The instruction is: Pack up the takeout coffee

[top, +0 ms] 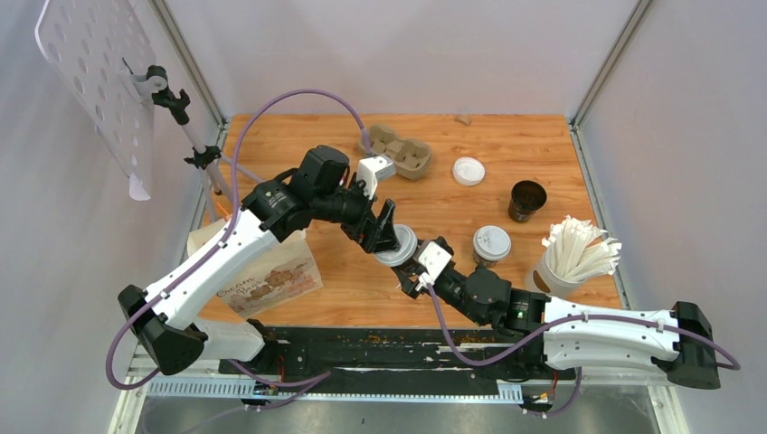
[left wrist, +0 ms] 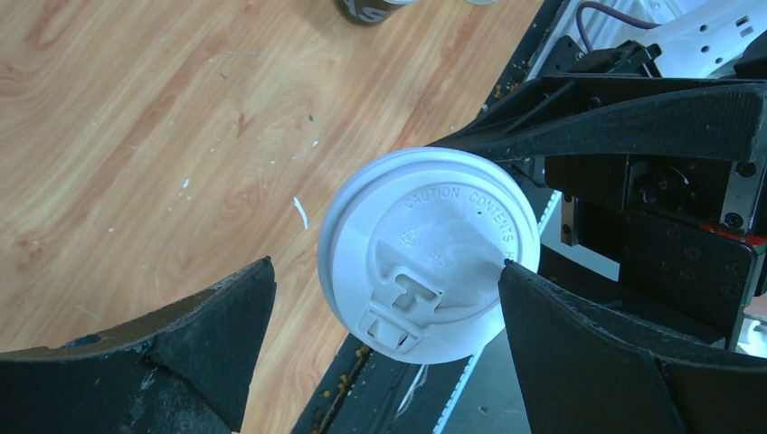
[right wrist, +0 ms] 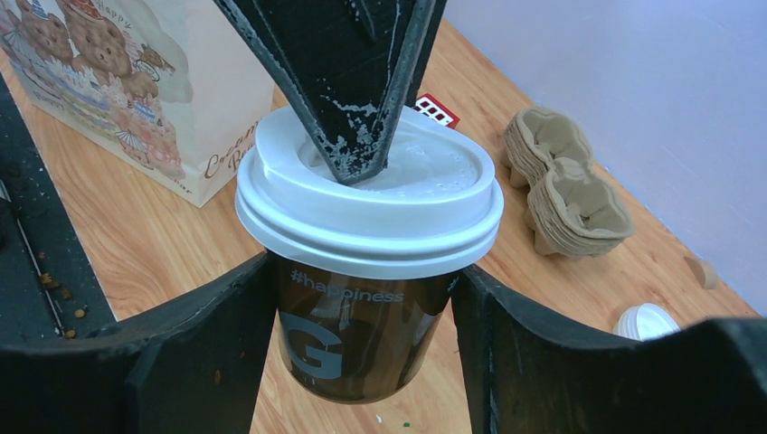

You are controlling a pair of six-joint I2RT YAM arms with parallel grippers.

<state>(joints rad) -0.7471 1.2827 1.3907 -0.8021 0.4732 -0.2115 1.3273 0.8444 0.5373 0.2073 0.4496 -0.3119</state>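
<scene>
Top view, L to R: noted printed paper bag [top: 271, 271] standing at lower left of tabletop, beside L arm; judged it the likely packing spot. Found L gripper [left wrist: 386, 267] at frame ctr, jaws spread full, holding nothing, hung directly over the takeout coffee cup [right wrist: 362, 334]. In R wrist view saw one L finger [right wrist: 344, 90] tip-down on the white lid [right wrist: 425, 212]; in L wrist view saw the other finger well clear of lid on frame's left. Found cup upright, long axis vertical, pinched on its dark sides by R gripper [right wrist: 364, 271], reaching in from lower right. Looked lifted off the wood near front table edge, but couldn't confirm the gap. Judged L arm nearer the bag, R arm already on cup; judged next move to turn on that finger-on-lid contact, i.e. lid seated or not. Pulp tray [top: 402, 154] at upper ctr. Further right: 2nd lidded cup [top: 491, 244] just beside R wrist, loose lid [top: 468, 170], lidless cup [top: 527, 200], stick holder [top: 572, 258] near right edge. Open wood btw bag and tray; tighter on right.
</scene>
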